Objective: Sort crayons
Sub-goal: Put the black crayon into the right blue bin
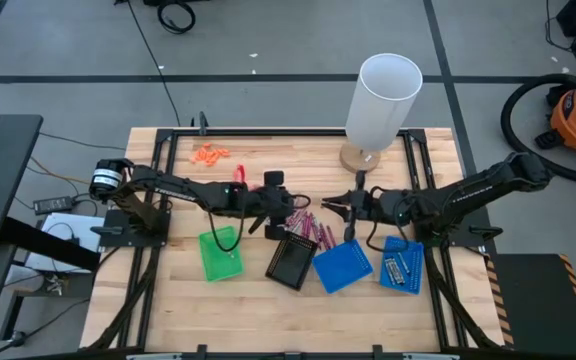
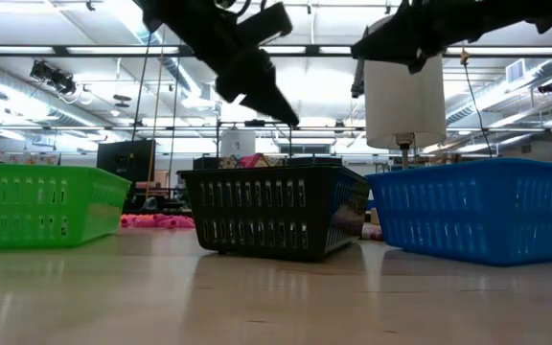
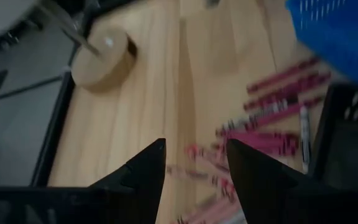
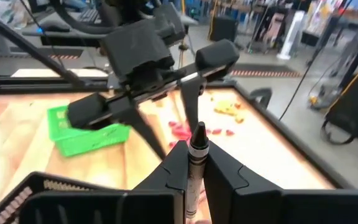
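Four trays are set in a row along the near half of the table (image 1: 158, 310). The first tray (image 1: 221, 253) lies farthest left, the second tray (image 1: 292, 262) just right of it, the third tray (image 1: 342, 266) next, and the fourth tray (image 1: 403, 264) farthest right. A pile of crayons (image 1: 311, 229) is spread on the table just behind the second and third trays. A lamp (image 1: 378, 105) is placed behind them at the far edge. Small loose bits (image 1: 210, 154) are scattered near the far left corner. A few crayons are held in the fourth tray.

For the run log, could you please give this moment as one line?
left end effector: open above pink crayons | right end effector: shut on grey crayon
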Action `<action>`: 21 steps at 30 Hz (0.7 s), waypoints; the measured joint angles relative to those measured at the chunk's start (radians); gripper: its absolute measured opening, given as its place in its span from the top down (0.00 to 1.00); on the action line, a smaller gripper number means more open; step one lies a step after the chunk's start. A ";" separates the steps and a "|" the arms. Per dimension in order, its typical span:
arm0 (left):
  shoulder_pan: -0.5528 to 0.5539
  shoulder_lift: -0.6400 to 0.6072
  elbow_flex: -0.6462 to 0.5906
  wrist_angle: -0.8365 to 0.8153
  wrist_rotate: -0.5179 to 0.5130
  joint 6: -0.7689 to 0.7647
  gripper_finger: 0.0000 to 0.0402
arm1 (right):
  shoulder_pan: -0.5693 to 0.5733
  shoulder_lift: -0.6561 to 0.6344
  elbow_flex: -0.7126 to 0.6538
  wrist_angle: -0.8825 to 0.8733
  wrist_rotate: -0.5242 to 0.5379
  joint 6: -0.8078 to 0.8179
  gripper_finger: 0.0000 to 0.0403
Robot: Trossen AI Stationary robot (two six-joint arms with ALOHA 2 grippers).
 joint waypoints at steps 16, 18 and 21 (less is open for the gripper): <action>-0.005 0.000 0.000 -0.148 -0.053 -0.017 0.54 | 0.135 -0.010 0.000 -0.279 -0.070 0.390 0.90; -0.005 0.000 0.000 -0.149 -0.063 0.000 0.54 | 0.155 -0.023 0.000 -0.329 -0.085 0.451 0.90; -0.004 0.000 0.000 -0.150 -0.083 0.011 0.54 | 0.185 -0.054 0.000 -0.401 -0.104 0.544 0.90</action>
